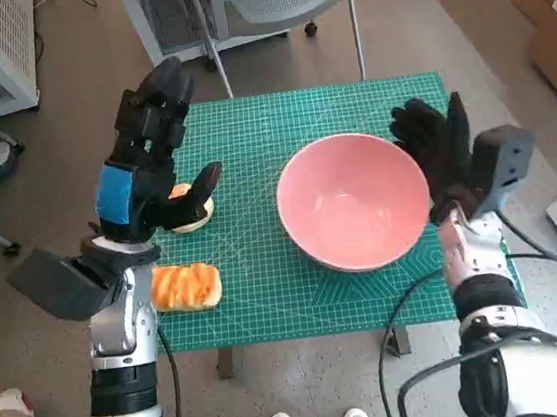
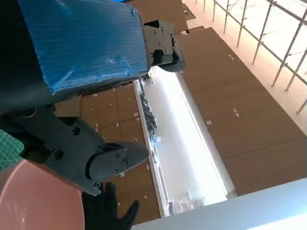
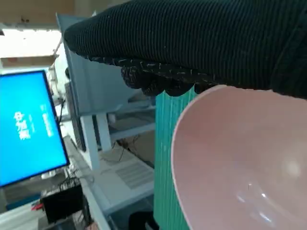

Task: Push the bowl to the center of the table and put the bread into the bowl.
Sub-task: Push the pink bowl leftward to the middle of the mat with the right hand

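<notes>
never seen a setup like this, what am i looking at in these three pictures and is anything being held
It is a humanoid robot at a small table with a green mat. One picture looks down from its head; the other two come from cameras behind each hand. The left hand, black with blue tape, hovers open above a bread piece. Another bread piece lies nearer the table's edge. The gloved right hand sits beside the pink bowl, at its rim. Neither hand holds anything.

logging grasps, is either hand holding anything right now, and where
Nothing is held. The left hand hovers open above a bread piece; the right hand is open beside the bowl.
</notes>
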### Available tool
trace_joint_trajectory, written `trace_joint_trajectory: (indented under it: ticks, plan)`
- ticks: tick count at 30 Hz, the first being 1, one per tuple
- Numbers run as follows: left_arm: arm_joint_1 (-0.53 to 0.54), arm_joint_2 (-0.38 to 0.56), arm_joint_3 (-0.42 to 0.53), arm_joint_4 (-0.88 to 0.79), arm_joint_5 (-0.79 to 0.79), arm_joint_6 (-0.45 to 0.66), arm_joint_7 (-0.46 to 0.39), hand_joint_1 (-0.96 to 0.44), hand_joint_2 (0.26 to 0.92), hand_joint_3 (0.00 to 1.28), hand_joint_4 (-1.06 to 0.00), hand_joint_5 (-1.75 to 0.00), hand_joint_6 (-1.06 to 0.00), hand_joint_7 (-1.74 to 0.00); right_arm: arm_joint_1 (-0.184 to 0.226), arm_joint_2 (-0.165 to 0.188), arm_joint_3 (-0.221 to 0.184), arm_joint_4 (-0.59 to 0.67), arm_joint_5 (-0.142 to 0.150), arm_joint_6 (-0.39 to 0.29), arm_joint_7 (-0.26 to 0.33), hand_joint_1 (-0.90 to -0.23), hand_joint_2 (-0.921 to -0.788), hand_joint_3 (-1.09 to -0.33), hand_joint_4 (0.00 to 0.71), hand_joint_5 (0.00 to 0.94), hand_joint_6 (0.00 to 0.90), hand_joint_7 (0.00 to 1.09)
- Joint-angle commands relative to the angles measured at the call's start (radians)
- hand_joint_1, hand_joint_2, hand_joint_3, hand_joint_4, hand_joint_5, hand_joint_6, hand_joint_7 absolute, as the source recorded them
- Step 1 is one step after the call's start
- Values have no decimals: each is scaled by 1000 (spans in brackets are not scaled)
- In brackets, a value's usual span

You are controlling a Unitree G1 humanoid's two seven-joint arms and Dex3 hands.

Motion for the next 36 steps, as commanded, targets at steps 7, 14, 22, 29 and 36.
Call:
trace_joint_trajectory:
  ticks: [7, 14, 22, 29, 36]
  plan:
    - [31, 8, 8, -42, 4, -8, 21, -238, 620, 663, 1, -211, 1, -580, -20, 44, 7, 4, 0, 17, 2, -582, -921, -758, 255, 1, 375, 2]
    - [42, 9, 11, -56, 1, -3, 28, -250, 635, 634, 1, -212, 1, -576, -31, 61, 21, 6, -11, 23, -6, -580, -921, -775, 271, 10, 403, 17]
    - [51, 12, 15, -61, 0, -6, 33, -246, 641, 618, -1, -214, 1, -574, -42, 66, 46, 7, -23, 34, 2, -571, -921, -777, 245, 0, 377, 4]
    - [58, 14, 17, -63, 6, -10, 39, -246, 646, 607, -2, -215, 1, -572, -47, 69, 56, 6, -19, 40, 11, -545, -921, -778, 232, 0, 367, 0]
    - [64, 14, 17, -69, 8, -9, 43, -248, 654, 592, -3, -215, 1, -562, -49, 51, 63, 4, -18, 34, 18, -545, -921, -782, 232, 1, 368, 1]
